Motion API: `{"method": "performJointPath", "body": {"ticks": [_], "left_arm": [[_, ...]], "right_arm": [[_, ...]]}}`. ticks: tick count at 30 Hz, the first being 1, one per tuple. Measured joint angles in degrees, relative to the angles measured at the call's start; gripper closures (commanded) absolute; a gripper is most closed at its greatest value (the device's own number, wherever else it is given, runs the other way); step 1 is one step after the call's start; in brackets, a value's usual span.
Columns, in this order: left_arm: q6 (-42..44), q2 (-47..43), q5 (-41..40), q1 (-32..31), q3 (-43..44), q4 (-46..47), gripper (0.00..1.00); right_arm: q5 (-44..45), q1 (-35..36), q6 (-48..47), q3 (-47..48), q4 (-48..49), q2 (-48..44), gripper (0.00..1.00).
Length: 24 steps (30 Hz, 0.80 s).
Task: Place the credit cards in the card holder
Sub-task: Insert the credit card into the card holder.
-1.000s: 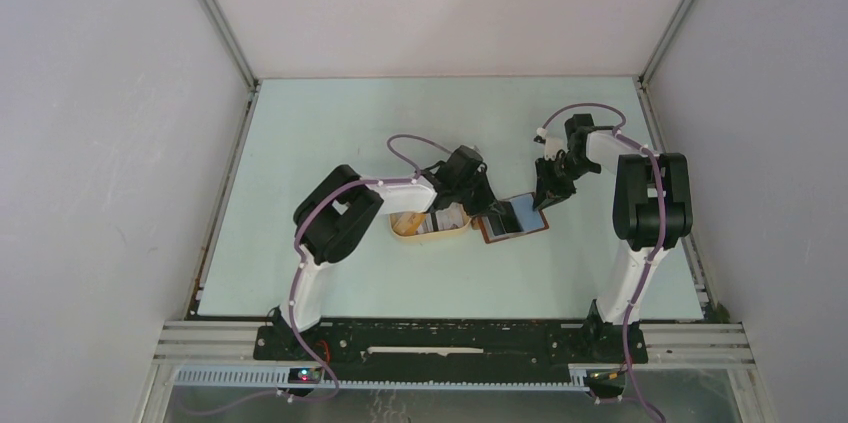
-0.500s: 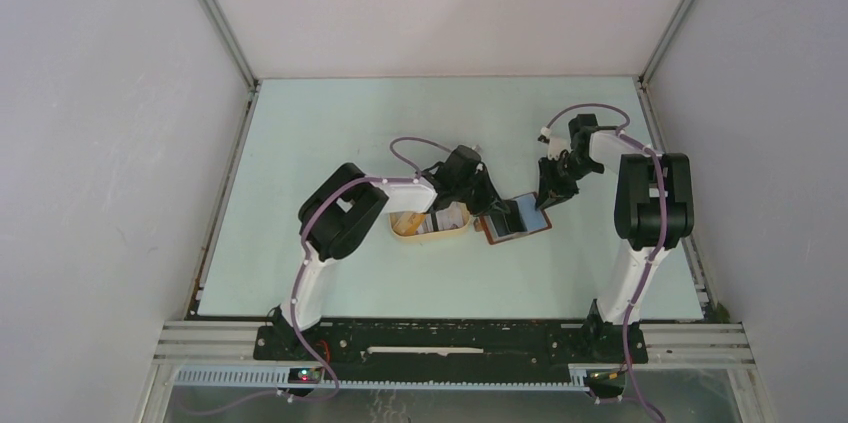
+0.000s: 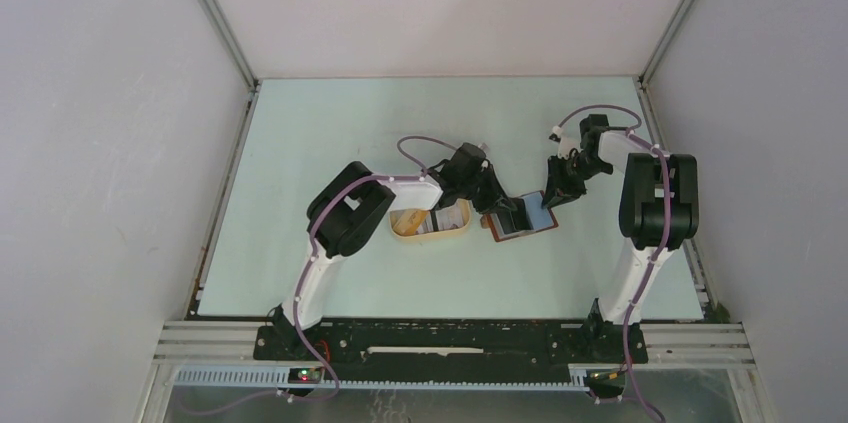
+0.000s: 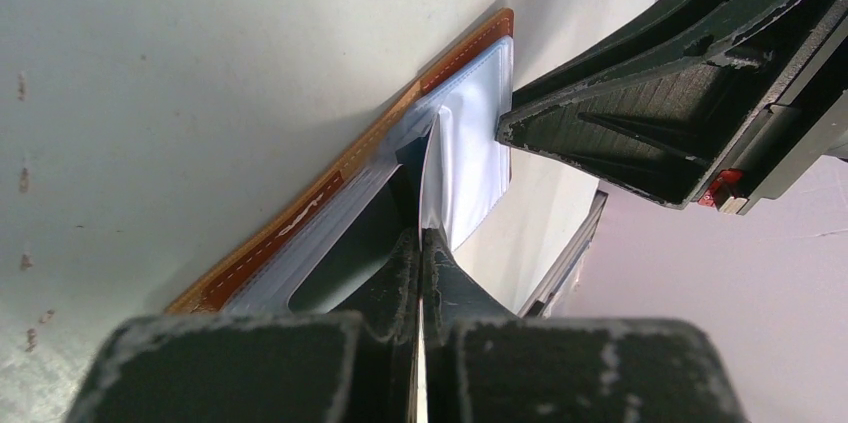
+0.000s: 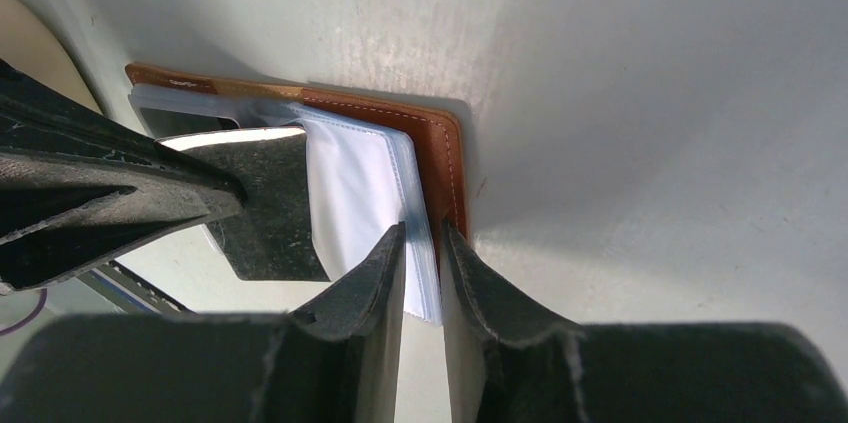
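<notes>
No text, brand, number or sign can be read in any view. The credit cards (image 3: 445,218) in the cream tray (image 3: 400,234) near the middle of the desk are too small for any print to be made out. The credit card (image 5: 270,218) at the card holder (image 5: 440,143) shows only a dark, plain face. The holder's leather and clear pockets show no legible marking.

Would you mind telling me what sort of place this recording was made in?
Most likely a robotics lab test cell: plain white panel walls in aluminium framing enclose a pale green tabletop, and two white-and-black robot arms are bolted to a black rail at its near edge.
</notes>
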Motion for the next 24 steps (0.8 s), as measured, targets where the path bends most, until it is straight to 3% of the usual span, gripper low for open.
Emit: {"method": "performJointPath", "body": {"ticks": [24], "left_arm": [[-4.42,-2.21,-0.17,-0.39,-4.42,1.88,1.0]], "right_arm": [[-0.09,-0.13,0.48,-0.04,0.07,0.0,0.71]]}}
